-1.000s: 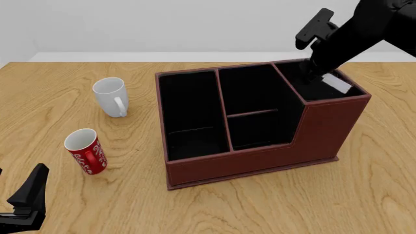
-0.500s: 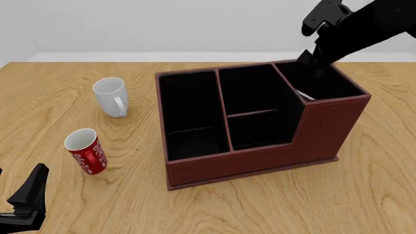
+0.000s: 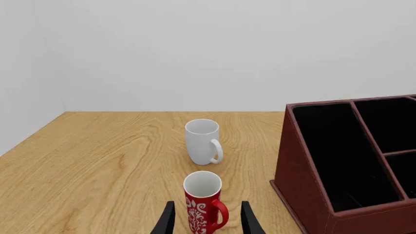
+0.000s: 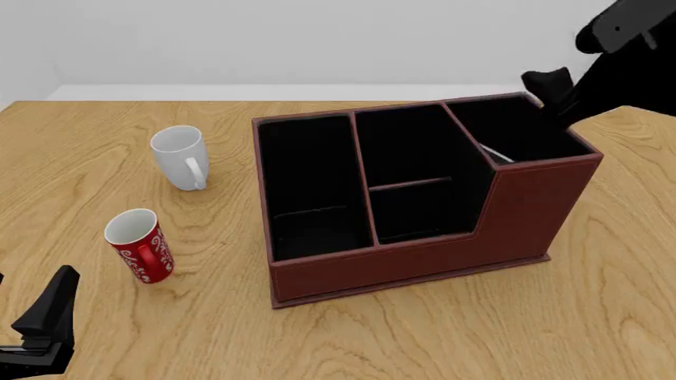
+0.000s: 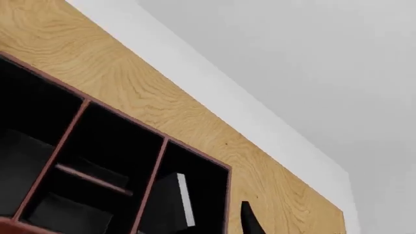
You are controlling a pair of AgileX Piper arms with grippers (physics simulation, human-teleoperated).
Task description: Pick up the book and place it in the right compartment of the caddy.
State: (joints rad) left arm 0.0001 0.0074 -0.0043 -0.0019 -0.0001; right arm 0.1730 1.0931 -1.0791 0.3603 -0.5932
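the book (image 5: 177,202) sits inside the right compartment (image 4: 520,131) of the caddy (image 4: 423,261), down in the black-lined tall section. in the right wrist view it stands w/ its white page edge showing as a pale strip, leaning a bit against the dark wall. from the front only a thin white sliver of it (image 4: 496,153) shows just above the compartment's near wall; the rest is lost in the black lining.

right pincer (image 4: 560,95) is up over the far right corner of the caddy, clear of the book, nothing in it. how far its jaws stand apart i can't tell: front view gives just a black mass, and the right wrist view catches only one dark fingertip (image 5: 250,222) at the frame edge.

left pincer (image 3: 206,222) is low over the bench (image 4: 127,332) on the near left, well apart from the caddy. jaws are spread wide, empty, and in the left wrist view the red mug (image 3: 204,204) w/ white pattern shows between the two fingertips, tho it stands further off, not gripped. in the front view that mug (image 4: 139,245) is upright on the bench ahead of the left pincer (image 4: 43,321).

white mug (image 4: 180,157) stands upright further back, left of the caddy, handle toward the near side. both mugs sit apart from each other and from the caddy.
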